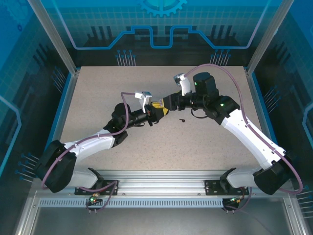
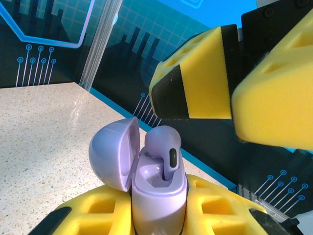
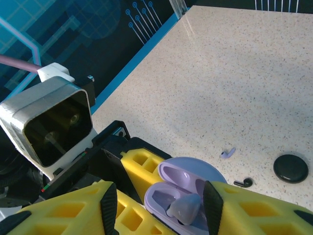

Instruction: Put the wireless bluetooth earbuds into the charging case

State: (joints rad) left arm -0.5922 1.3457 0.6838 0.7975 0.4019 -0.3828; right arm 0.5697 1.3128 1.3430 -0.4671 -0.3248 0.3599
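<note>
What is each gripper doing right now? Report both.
Left gripper: closed on the charging case, whose lid is open.
Right gripper: open, holding nothing, just above the earbud resting in the case.

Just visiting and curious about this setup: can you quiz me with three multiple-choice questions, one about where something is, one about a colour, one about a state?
1. Where is the loose earbud? A on the table; B on an arm; C on the back wall.
2. What colour is the charging case? A white; B lilac; C red.
3. The case's lid is: A shut; B missing; C open.
Answers: 1 A, it lies on the speckled surface; 2 B, its shell is pale purple; 3 C, it is swung back with another earbud seated inside.
</note>
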